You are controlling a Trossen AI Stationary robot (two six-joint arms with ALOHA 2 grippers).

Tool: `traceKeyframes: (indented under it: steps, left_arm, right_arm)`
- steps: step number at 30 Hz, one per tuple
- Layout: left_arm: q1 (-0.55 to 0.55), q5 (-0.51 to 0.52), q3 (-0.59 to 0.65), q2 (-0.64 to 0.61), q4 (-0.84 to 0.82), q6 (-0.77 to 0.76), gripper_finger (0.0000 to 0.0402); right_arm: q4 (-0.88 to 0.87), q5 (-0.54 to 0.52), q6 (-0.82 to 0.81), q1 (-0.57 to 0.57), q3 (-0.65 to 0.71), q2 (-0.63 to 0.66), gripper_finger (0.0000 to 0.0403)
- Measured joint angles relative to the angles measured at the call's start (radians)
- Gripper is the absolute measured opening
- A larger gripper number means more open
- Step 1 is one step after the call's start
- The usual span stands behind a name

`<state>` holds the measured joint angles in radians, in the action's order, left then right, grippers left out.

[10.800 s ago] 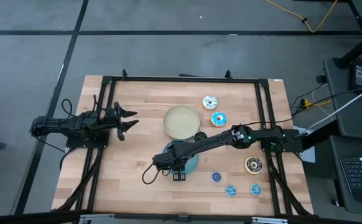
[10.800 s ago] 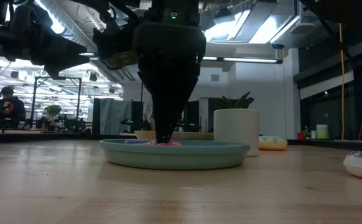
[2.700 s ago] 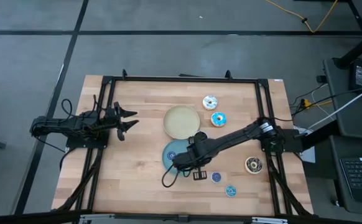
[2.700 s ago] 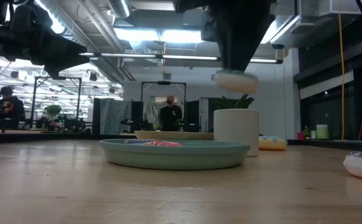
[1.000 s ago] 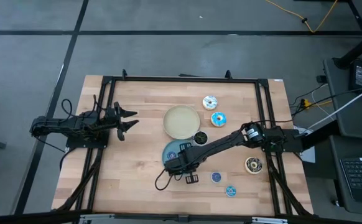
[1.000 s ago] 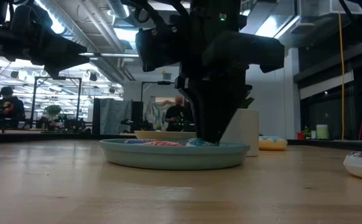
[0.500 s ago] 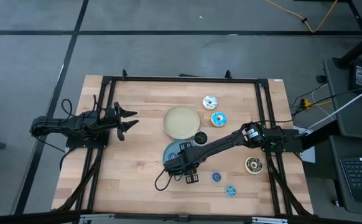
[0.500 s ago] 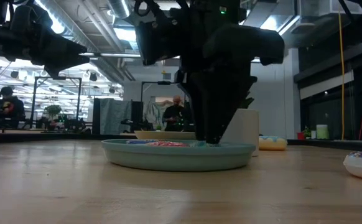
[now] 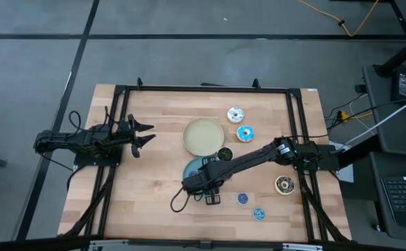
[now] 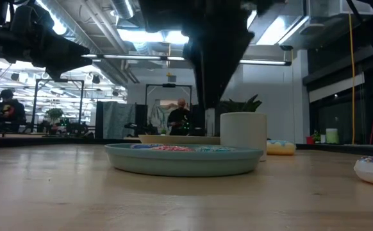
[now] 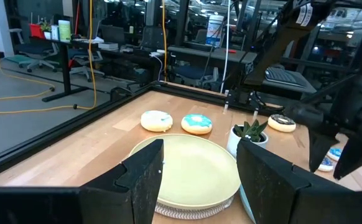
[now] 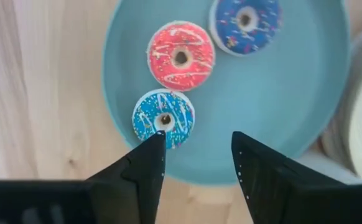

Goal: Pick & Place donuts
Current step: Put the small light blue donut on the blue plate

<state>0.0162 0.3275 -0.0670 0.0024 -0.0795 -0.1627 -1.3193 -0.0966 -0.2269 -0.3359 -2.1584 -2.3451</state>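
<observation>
Three tiny donuts plated, five more still out on the tabletop

Three small donuts lie in the blue plate (image 12: 305, 93): a pink one (image 12: 181, 56), a dark blue one (image 12: 245, 22) and a light blue one (image 12: 163, 118) that sits close to the plate's rim. The right hand (image 12: 196, 168) hangs above the plate with its fingers spread and nothing between them; the light blue donut lies just ahead of one fingertip. In the high view the right hand (image 9: 197, 180) covers most of the plate. The left hand (image 9: 141, 134) waits well off at the left side of the tabletop (image 9: 147, 202), fingers spread, holding nothing.

Judging from this, the main risk is a low sideways exit: a spread finger could catch the light blue donut and flick it over the rim, or nudge the plate itself. A straight lift first would avoid that.

Still outside are two tiny blue donuts (image 9: 243, 199) (image 9: 259, 214), the dark brown donut (image 9: 284, 185), the white-iced one (image 9: 236, 114) and the light-blue-iced one (image 9: 245, 133). The small cup with the plant (image 9: 224, 153) stands between the blue plate and the cream plate (image 9: 203, 136), right under the right arm's line; a reach to the iced pair could knock it over. The larger donuts will also crowd the plate, so a careless drop could shove a tiny one out.
</observation>
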Motion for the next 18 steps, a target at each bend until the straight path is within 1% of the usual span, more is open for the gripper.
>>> traceKeyframes:
  steps: [9,14,18]
  left_arm:
    - [0.0,0.0,0.0,0.0,0.0,0.0,0.0196]
    - [0.0,0.0,0.0,0.0,0.0,0.0,0.0196]
    - [0.0,0.0,0.0,0.0,0.0,0.0,0.0196]
  right_arm:
    - [-0.061,0.001,-0.319,-0.003,-0.086,0.0,0.0183]
    - [-0.063,0.004,-0.54,-0.02,-0.088,0.005,0.0183]
    - [-0.052,0.004,-0.655,-0.037,-0.084,0.019,0.0183]
